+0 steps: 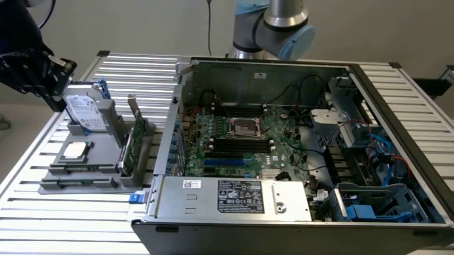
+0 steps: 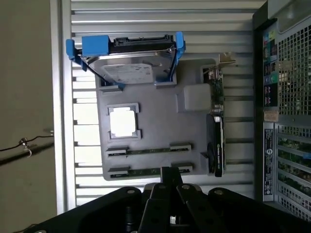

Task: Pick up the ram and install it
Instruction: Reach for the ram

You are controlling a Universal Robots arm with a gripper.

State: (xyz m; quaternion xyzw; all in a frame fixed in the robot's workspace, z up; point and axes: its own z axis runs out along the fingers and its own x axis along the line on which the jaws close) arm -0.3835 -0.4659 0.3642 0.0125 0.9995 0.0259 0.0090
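Wrist view: the gripper (image 2: pixel 170 174), fingers pressed together and empty, hangs over the grey holder (image 2: pixel 160 126), whose slots keep the ram (image 2: pixel 148 151) on edge for grasping. Exterior view: the holder sits beside the open computer case (image 1: pixel 269 69), its motherboard (image 1: pixel 241 143) exposed for installing.

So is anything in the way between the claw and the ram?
Nothing I can see. The shut claw hangs over the tray. The near ram and the far ram lie bare in it. The hard drive and the card stand off to the sides.
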